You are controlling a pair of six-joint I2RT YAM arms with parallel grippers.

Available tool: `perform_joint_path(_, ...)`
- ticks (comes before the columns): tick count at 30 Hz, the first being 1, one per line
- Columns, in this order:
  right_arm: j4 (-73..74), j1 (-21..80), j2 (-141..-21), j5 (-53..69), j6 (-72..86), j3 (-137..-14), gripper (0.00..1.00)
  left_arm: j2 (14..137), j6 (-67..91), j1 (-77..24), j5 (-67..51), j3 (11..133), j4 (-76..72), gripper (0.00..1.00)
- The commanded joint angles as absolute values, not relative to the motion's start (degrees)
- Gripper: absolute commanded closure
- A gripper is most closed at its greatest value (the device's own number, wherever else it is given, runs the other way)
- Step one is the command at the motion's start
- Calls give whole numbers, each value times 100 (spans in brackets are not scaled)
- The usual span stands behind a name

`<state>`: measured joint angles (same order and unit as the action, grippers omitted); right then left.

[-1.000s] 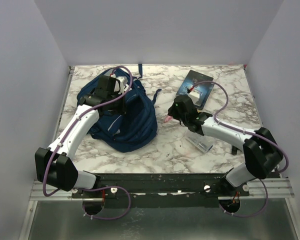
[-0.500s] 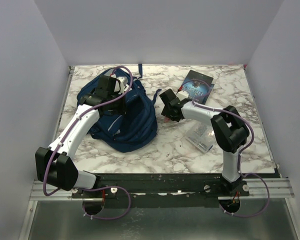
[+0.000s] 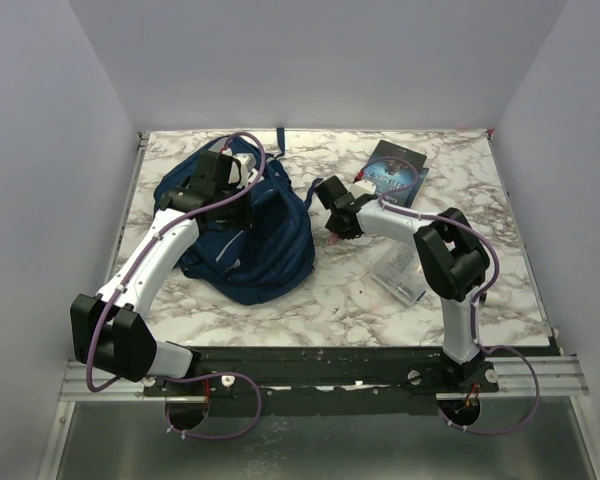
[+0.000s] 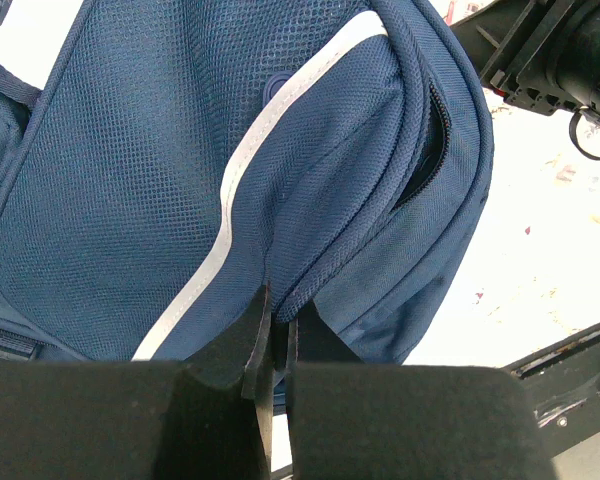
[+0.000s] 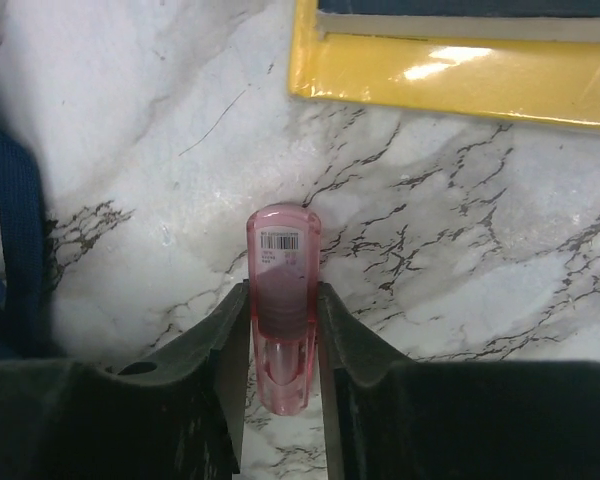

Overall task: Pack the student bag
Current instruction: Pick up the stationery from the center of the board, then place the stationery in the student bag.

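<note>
The navy student bag lies at the left of the table, and its grey stripe and open zip pocket fill the left wrist view. My left gripper sits on top of the bag, its jaws shut on a fold of the bag's fabric. My right gripper is just right of the bag, close to its side. It is closing on a pink translucent tube with a barcode label that lies on the marble.
A dark blue book with a yellow edge lies just beyond the right gripper. A clear plastic pouch lies on the table at the near right. A blue bag strap hangs left of the right gripper.
My right arm has come down at the bag's side and is closing on the pink tube. The left arm and the bag have not moved.
</note>
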<state>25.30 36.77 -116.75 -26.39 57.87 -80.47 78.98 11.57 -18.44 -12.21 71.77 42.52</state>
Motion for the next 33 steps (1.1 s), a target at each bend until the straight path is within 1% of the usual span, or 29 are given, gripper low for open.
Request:
perform_joint_path(1, 2906, 3700, -11884, -2961, 5759, -7764, 77, 7805, 1261, -1811, -1380, 7243, 4008, 100)
perform_joint_path(2, 2953, 3700, -11855, -3050, 5765, -7725, 79, 7805, 1257, -1813, -1395, 7236, 4006, 100)
perform_joint_path(4, 3029, 3691, -11744, -3269, 5756, -7634, 86, 7798, 1251, -1811, -1397, 7238, 4008, 100)
perform_joint_path(7, 2866, 3700, -11440, -3329, 5583, -7388, 92, 7800, 1249, -1811, -1389, 7236, 4008, 100)
perform_joint_path(11, 2066, 3700, -10735, -2803, 5118, -6688, 100, 7796, 1249, -1811, -1402, 7233, 4008, 100)
perform_joint_path(15, 1177, 3696, -9849, -2021, 4958, -6012, 100, 7785, 1248, -1811, -1400, 7242, 4008, 100)
perform_joint_path(20, -678, 3758, -8704, -514, 4811, -5136, 100, 7795, 1240, -1812, -1371, 7233, 4008, 100)
perform_joint_path(24, -1483, 4184, -8234, -193, 4720, -5012, 100, 7796, 1241, -1811, -1380, 7233, 4012, 100)
perform_joint_path(26, -1789, 4469, -8211, -81, 4541, -5090, 98, 7796, 1248, -1815, -1389, 7242, 4009, 100)
perform_joint_path(28, -1945, 4675, -8380, 155, 4448, -5328, 94, 7782, 1252, -1811, -1361, 7240, 4016, 100)
perform_joint_path(32, -2278, 4763, -8938, 628, 4716, -5702, 93, 7755, 1248, -1811, -1284, 7233, 4008, 100)
perform_joint_path(33, -2406, 4763, -9097, 745, 4781, -5766, 92, 7751, 1240, -1811, -1283, 7233, 4008, 100)
